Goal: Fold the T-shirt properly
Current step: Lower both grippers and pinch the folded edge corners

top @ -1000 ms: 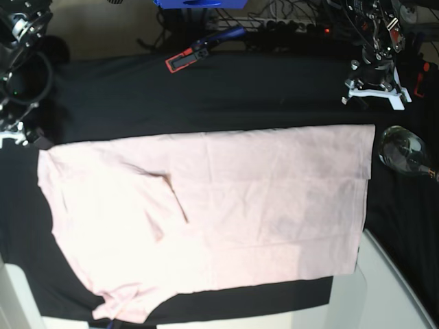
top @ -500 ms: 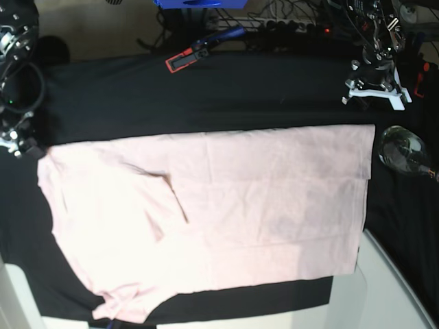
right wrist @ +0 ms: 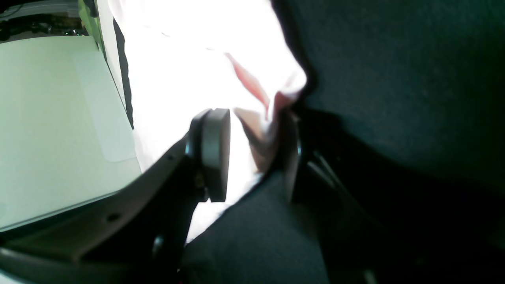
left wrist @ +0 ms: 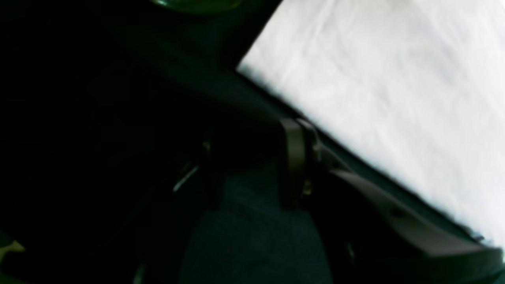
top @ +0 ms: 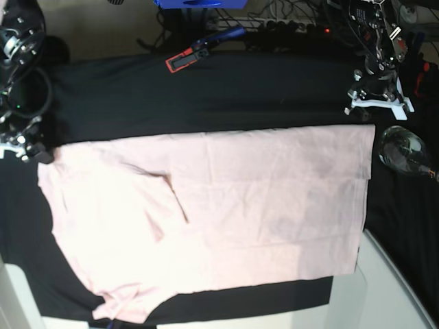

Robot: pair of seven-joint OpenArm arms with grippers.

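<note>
On my far left in the base view, the right gripper (top: 27, 147) sits low at the upper left corner of the T-shirt (top: 226, 212). From its wrist camera I see its jaws standing apart with a bunched, pinkish fold of the shirt's edge (right wrist: 262, 130) between them, lying against the far pad; whether they are truly pinching it I cannot tell.

Moving across, the T-shirt lies spread flat on the surface, over the black table cloth (top: 206, 96), plain side up, filling most of the middle. A sleeve (top: 154, 205) is folded in over the body on the left half, and a bit of fabric bunches at the near left hem (top: 120, 308). Behind it, on the cloth's far edge, a red-and-black clamp (top: 188, 58) rests well apart from the shirt.

On to the right: the shirt's straight right edge runs down toward a pale panel (top: 384, 288) at the near corner. The left gripper (top: 376, 103) sits low just beyond the upper right corner of the shirt. Its wrist view shows jaws spread over bare dark cloth, the shirt's edge (left wrist: 394, 98) just beside them, nothing between. A clear glass object (top: 405, 152) lies just beside the shirt's right edge.
</note>
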